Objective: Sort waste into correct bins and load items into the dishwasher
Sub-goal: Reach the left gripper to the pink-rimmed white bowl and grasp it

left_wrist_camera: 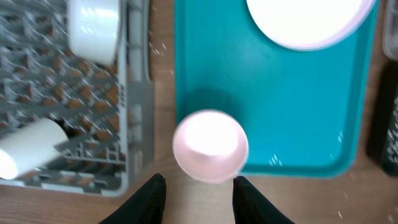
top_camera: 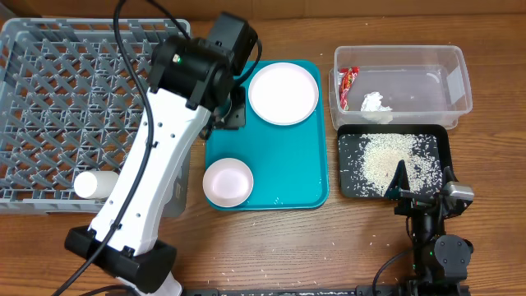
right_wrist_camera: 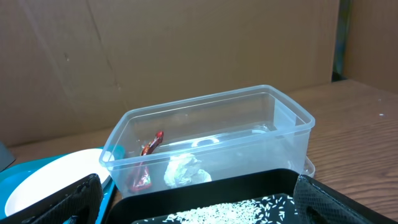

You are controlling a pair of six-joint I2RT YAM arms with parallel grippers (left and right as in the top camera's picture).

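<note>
Wrapper and tissue: the red-and-white wrapper (top_camera: 348,82) and the tissue (top_camera: 376,103) lie in the clear tub (top_camera: 460,82) at the far-right corner of the counter (top_camera: 345,247). This part looks done.
Rice: most is heaped in the black tray (top_camera: 436,177), just in front of the tub. A few stray grains speck the teal tray (top_camera: 288,164) and the counter's near edge, so a little seems left.
Rack: the grey rack (top_camera: 49,82) fills the far-left corner. The cup (top_camera: 94,182) lies on its side near the rack's front wall.
Left to load: the plate (top_camera: 283,93) and one bowl (top_camera: 228,182) rest apart on the teal tray at mid-counter. No view shows the chopsticks.
Left jaws: part open and empty, raised above the teal tray. In the wrist view the bowl sits just beyond the fingertips, so it is probably the next pick.
Right jaws: wide apart, holding nothing, held up at the near end of the black tray.
Left wrist view only: a second pale vessel (left_wrist_camera: 93,28) is in the rack, blurred, probably the other bowl. Overhead, the left arm (top_camera: 156,164) covers that spot.
Right wrist view only: the tub from the side, with the wrapper leaning at its left end and the tissue beside it.
Overhead only: the whole layout at once.
</note>
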